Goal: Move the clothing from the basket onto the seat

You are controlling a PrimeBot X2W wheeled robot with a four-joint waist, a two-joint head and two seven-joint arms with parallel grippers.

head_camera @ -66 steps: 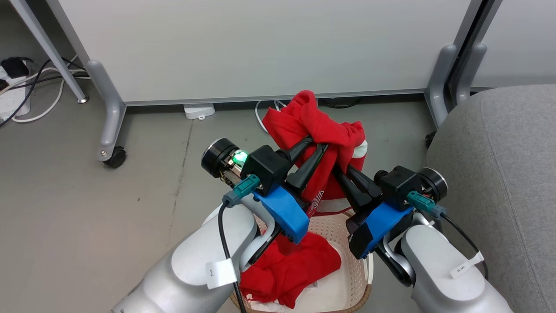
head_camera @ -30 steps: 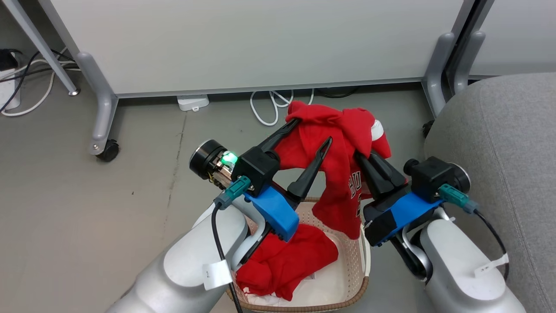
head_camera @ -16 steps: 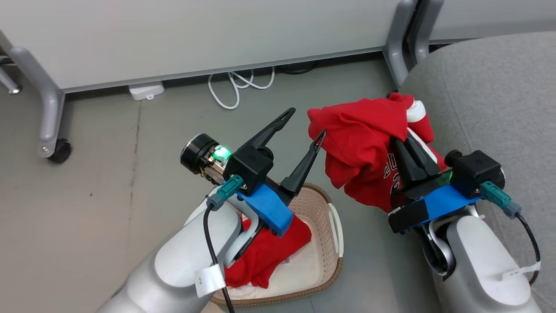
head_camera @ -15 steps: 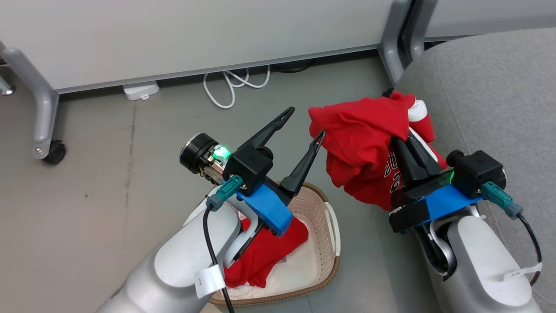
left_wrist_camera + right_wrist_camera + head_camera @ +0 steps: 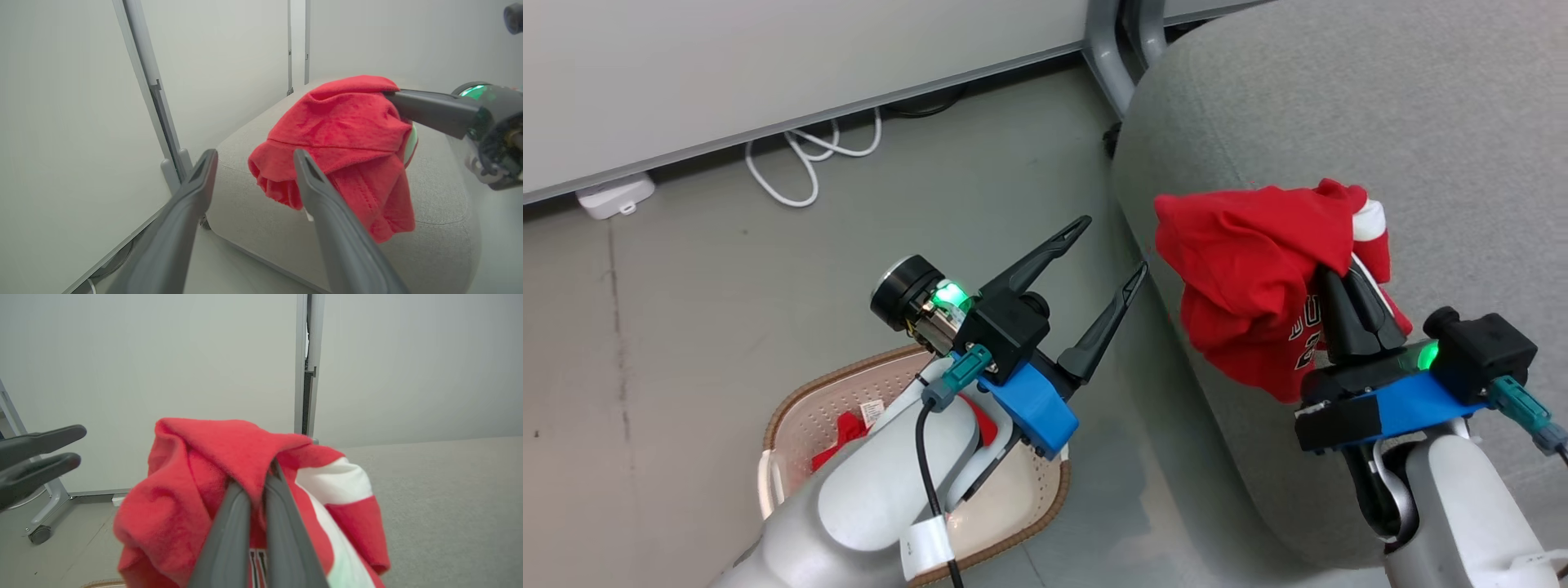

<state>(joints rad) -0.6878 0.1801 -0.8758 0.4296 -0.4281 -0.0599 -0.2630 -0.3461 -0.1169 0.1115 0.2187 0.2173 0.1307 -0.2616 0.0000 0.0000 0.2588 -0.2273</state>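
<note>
Over the seat (image 5: pixel 1339 98), just inside its rounded floor-side edge: striped garment (image 5: pixel 1250 269), red with white trim and lettering, bunched and hanging, seemingly clear of the cushion, not yet laid down. Pinched at a top fold by right gripper (image 5: pixel 1342 282), clenched tight on the cloth, fingers buried in the fold. Off the seat's edge, over bare floor (image 5: pixel 727 269): left gripper (image 5: pixel 1115 243), fully released, holding nothing, tips near the garment, contact not evident. Well off the seat, on the floor: basket (image 5: pixel 890 384), with plain red garment (image 5: pixel 845 429) inside, largely hidden behind the left forearm (image 5: pixel 882 490). Changed over the last two seconds: striped garment formerly gripped by both grippers directly above the basket; since let go by the left; since carried by the right alone from beside the seat's edge to above its cushion. Apparent slide of basket and floor across the head view put down to the camera turning toward the seat, not to any move of the basket. Bearing on the task, as a judgement: first item at its drop point, needing only lowering and release; second item untouched; left gripper free for the return.
</note>
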